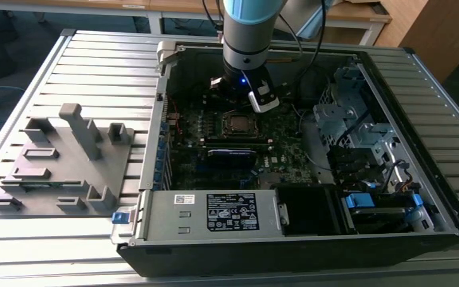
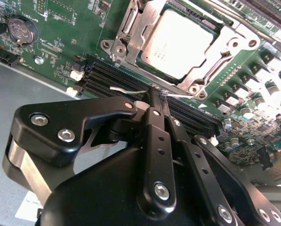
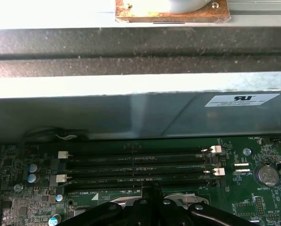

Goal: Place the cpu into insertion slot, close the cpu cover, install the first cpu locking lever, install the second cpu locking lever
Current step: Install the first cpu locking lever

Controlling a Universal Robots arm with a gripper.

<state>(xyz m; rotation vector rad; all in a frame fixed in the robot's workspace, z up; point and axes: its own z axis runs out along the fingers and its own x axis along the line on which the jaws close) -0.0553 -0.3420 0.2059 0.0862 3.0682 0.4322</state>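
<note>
1. Your end effector [image 2: 155, 94] is down inside the open black computer case [image 1: 293, 263] on the slatted grey metal table [image 1: 94, 66], low over the green circuit board [image 2: 60, 28]. Its black fingers are pressed together.
2. The tips sit over the long black memory slots [image 2: 116, 77], just beside the socket, right at a thin silvery wire lever [image 2: 126, 88]. The wire isn't nipped between them.
3. The small square cpu [image 2: 178, 42], with its dull silvery top, is seated in the dark, metal-rimmed insertion slot [image 2: 113, 47]. Step one looks done.
4. The thin silvery frame of the cpu cover [image 2: 227, 49] lies flat around the chip, with its window over it. I'd call it closed.
5. A second silvery rod lever [image 2: 244, 23] runs along the socket's far side. Whether it's hooked, you can't see.
6. My read: you're on the levers, and neither is confirmed locked.
</note>
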